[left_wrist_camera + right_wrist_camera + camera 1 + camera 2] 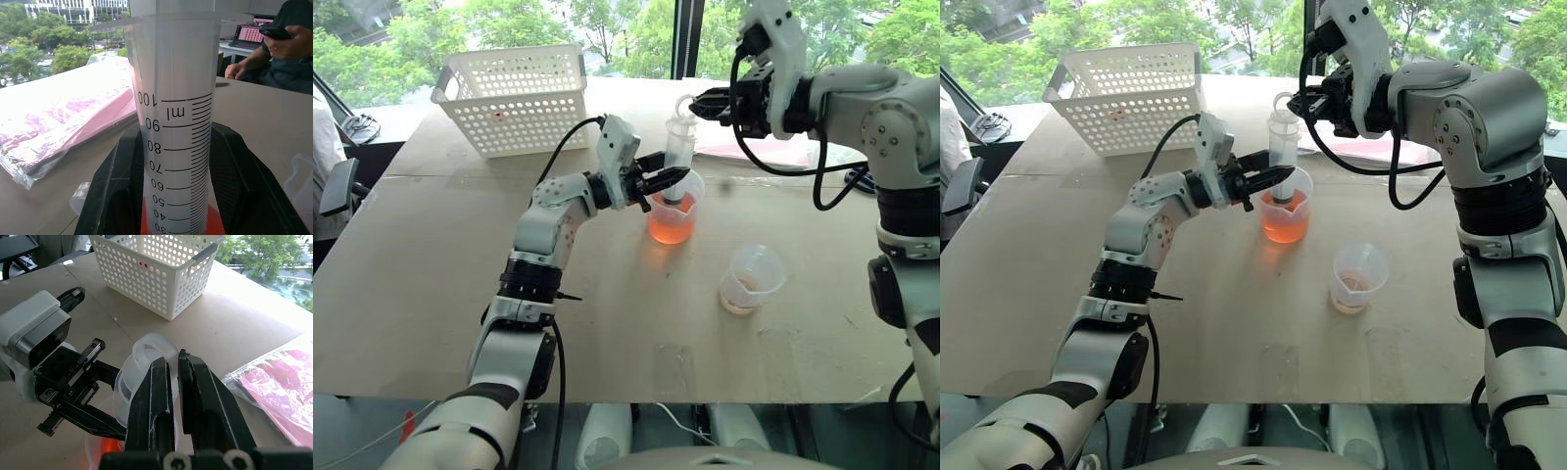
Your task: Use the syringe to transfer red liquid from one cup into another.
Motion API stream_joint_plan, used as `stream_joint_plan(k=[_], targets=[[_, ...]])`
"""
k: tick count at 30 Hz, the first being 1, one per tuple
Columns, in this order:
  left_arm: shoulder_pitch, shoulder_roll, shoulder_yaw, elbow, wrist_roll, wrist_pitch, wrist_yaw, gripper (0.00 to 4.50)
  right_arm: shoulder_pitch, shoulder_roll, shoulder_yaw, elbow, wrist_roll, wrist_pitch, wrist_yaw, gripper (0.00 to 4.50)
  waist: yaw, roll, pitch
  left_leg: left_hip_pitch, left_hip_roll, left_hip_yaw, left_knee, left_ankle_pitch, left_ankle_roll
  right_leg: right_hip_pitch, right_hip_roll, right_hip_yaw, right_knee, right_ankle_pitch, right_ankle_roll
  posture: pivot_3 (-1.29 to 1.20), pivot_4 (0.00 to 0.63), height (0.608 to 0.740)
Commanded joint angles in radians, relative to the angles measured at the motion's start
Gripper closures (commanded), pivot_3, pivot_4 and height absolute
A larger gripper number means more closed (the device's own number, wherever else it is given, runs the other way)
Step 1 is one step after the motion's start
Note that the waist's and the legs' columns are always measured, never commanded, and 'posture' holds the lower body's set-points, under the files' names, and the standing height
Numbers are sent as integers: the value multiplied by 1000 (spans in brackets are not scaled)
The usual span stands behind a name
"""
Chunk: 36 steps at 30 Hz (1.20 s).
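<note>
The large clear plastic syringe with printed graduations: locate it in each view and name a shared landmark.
Left eye view: syringe upright at centre, top half.
Right eye view: slightly left of centre, top half.
Left wrist view: barrel down the middle.
Right wrist view: plunger ring, centre.
Landmark: white perforated plastic basket.

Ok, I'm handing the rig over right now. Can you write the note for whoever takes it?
Left gripper: shut on the large clear plastic syringe, barrel upright, tip down in the taller spouted clear cup.
Right gripper: shut on the syringe's plunger top.
The taller cup holds orange-red liquid. The shorter flared clear cup stands apart, nearer the robot, with a little liquid at its bottom.
Left: draw liquid, carry the syringe to the shorter cup, empty it.
</note>
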Motion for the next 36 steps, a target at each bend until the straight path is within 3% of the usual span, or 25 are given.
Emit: stream_joint_plan(k=[1,17,23,26,28,32,35,36], targets=[[29,0,-58,-28,17,8,-64,3225,-77,-33,-98,-10,-52,-77,-30,4413,0,0,0,0,0,0,0,0,0,0,0,0,0,0,0,0,150,740],[23,-17,-39,-40,5,-2,-55,3225,-79,-36,-101,-16,-45,-76,-24,4413,0,0,0,0,0,0,0,0,0,0,0,0,0,0,0,0,150,740],[-25,-47,24,-84,-53,6,-35,3225,-41,-65,-109,-90,31,-61,96,4413,5,0,0,-1,0,-1,0,0,0,0,0,-1,-1,0,0,0,150,740],[-35,-37,17,-90,-36,-15,-39,3225,-24,-71,-119,-127,46,-48,116,3403,3,0,0,-1,0,0,0,0,0,0,0,0,-1,0,0,0,150,740],[-43,-35,17,-93,-30,-19,-41,3225,-19,-63,-137,-138,46,-38,102,2496,0,0,0,0,0,0,0,0,0,0,0,0,-1,0,0,0,150,740],[-62,-34,21,-75,-23,-27,-41,3225,5,-86,-208,-159,84,-19,115,2496,-6,0,0,0,0,-1,1,0,0,0,0,0,1,0,0,0,150,740],[-79,-34,29,-56,-25,-26,-40,3225,44,-125,-251,-187,95,-19,119,1707,0,0,0,-1,0,-1,1,0,0,0,0,-1,0,0,0,0,150,740],[-85,-33,31,-46,-22,-29,-37,3225,64,-136,-274,-201,109,-12,116,1249,4,0,0,-1,0,-1,1,0,0,0,0,-1,-1,0,0,0,150,740]])
